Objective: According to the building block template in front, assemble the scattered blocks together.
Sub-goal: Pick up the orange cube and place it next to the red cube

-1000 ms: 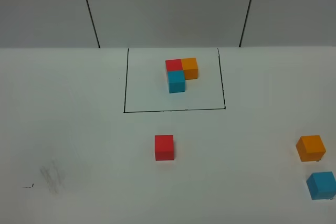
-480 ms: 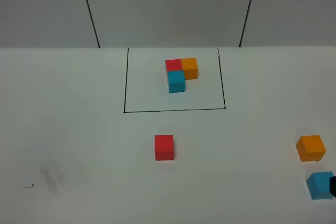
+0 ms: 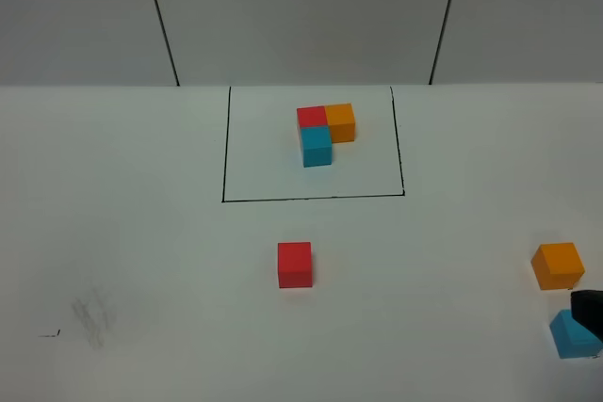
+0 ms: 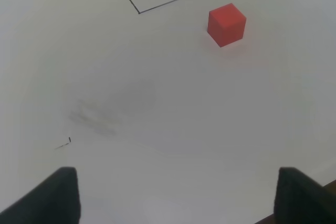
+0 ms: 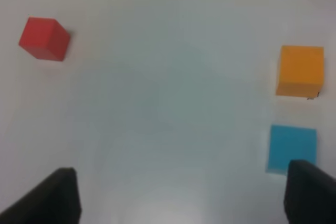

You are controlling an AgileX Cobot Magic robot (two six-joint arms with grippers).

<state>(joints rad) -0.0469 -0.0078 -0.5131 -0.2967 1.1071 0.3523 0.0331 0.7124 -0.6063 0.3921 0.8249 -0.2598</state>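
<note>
The right end effector, jaws apart and empty, hangs just beside the blue block. That block lies near the orange block at the right edge of the worktop, well apart from the red block and the building block template. A clean pick probably calls for centring over the blue cube, squaring the jaws to opposite faces and clearing the orange one; the left end effector stands wide apart, empty.

White table, grey wall.
Two dark seams split the wall into panels; a faint grey smudge marks the evenly lit table.
</note>
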